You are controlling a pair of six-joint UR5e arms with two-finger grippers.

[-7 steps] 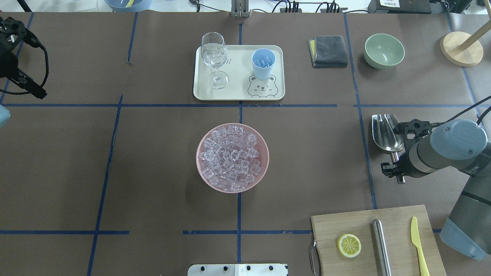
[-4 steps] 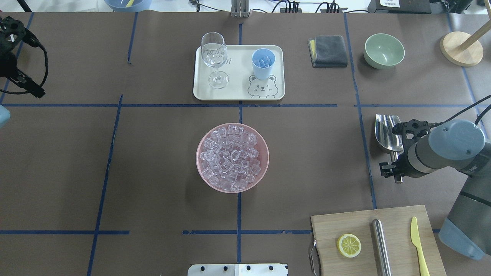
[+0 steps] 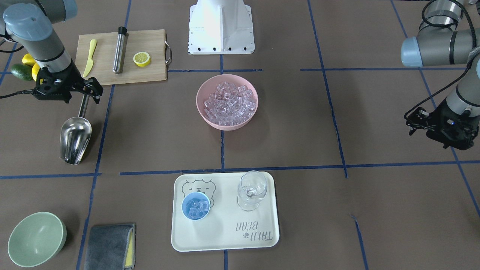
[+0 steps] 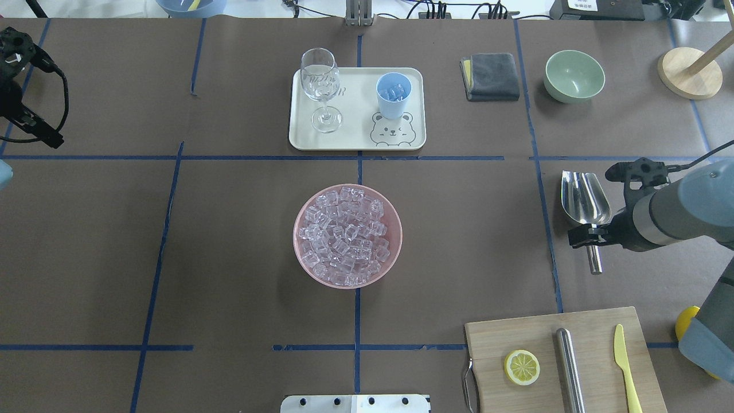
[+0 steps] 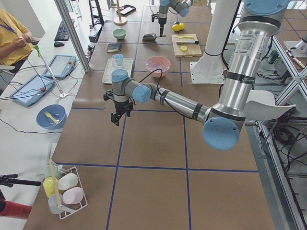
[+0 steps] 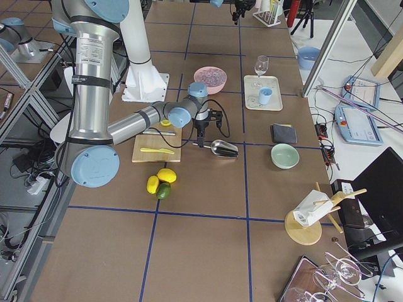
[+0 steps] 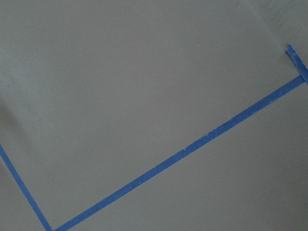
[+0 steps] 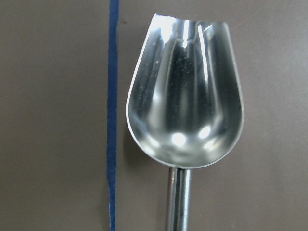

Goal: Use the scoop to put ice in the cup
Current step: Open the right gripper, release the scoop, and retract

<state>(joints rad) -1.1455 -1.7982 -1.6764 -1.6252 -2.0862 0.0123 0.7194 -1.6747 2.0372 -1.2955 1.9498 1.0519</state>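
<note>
Over on the right side of the table [image 4: 459, 229], the scoop [image 4: 585, 198] lies flat, its trough bare and pointing toward the far end. The right gripper [image 4: 590, 236] hovers over the thin handle; its fingers are open and stand clear. At the far middle the blue cup [image 4: 393, 94] stands on the tray [image 4: 355, 135] with a few ice cubes [image 3: 195, 208] inside. The pink bowl [image 4: 296, 235] at the centre is heaped with more. The left gripper [image 3: 410, 124] hangs spread near the left edge, well apart from everything

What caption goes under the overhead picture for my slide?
Right pincer at the empty scoop's handle; ice fills the pink bowl, and some sits in the blue cup.
</note>
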